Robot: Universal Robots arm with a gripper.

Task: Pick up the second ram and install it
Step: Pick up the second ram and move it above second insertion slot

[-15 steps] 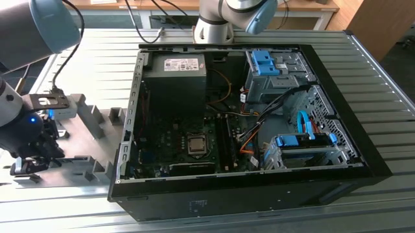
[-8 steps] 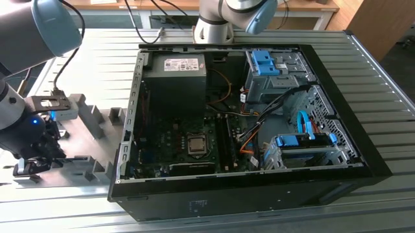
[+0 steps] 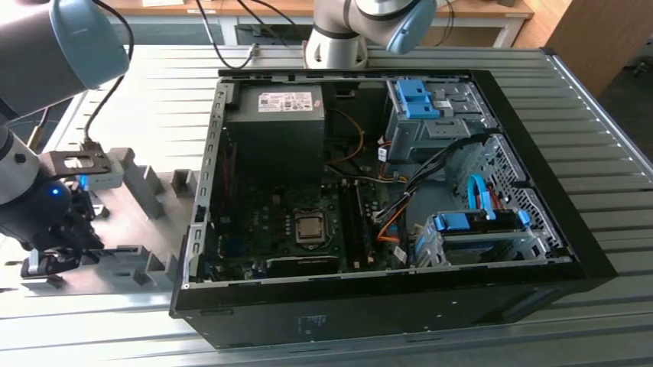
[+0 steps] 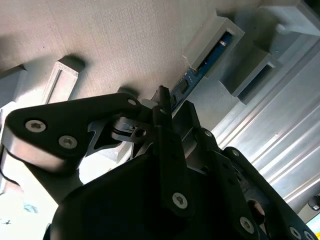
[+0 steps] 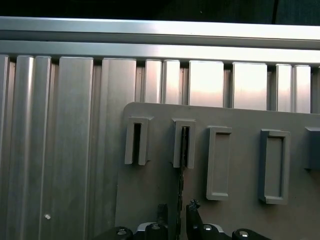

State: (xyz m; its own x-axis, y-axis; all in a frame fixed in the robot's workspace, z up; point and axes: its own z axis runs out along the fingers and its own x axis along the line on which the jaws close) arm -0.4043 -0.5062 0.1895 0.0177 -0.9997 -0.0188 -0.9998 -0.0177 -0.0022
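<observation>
The second ram (image 5: 183,146) is a thin dark stick standing on edge in a slotted block of the grey holder plate (image 5: 240,220). In the second wrist view the ram (image 4: 207,54) shows a blue edge and runs from its block down toward my fingers. My gripper (image 5: 177,212) is low over the plate and open, with one fingertip on each side of the stick's near end and a small gap showing on one side. In the exterior view the gripper (image 3: 56,256) hangs over the holder plate (image 3: 128,222), at the exterior view's left of the computer case.
The open computer case (image 3: 531,229) lies in the middle of the ribbed metal table (image 3: 153,92), its motherboard and processor socket (image 3: 309,227) exposed. Blue drive cages (image 3: 418,99) and cables fill its right side. More holder blocks (image 5: 272,165) stand beside the ram's slot.
</observation>
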